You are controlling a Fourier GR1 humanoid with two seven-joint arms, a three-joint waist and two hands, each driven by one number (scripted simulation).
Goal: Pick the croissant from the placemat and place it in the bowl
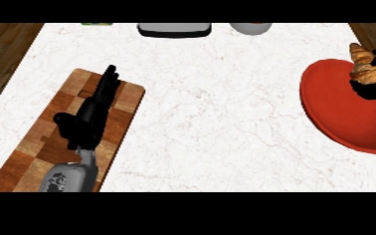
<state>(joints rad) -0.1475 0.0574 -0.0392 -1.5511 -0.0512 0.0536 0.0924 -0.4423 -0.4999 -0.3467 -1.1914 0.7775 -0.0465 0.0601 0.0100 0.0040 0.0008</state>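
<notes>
Looking at the croissant [360,62] first, we find it at the far right edge of the head view, held in our right hand above the upper part of a red heart-shaped placemat [336,104], with part of it cut off by the frame. A dark patch sits just below the croissant at the frame's edge; it is part of the right hand, which holds the croissant.

We judge the task to be under way: the croissant is in the right hand, off the placemat. The task calls for the croissant to be placed in the bowl. The destination is less certain. A pale round vessel [251,27] at the top edge of the white marbled surface [213,109] may be the bowl, but only its near rim shows. Beside it to the left sits a grey and dark object [175,28] we cannot identify.

Our left hand [88,122] rests well apart from all this, over a wooden cutting board [44,149] at the left. Its fingers [108,79] are straight and held close together, pointing away from us, holding nothing. The grey forearm enters from the lower edge.
</notes>
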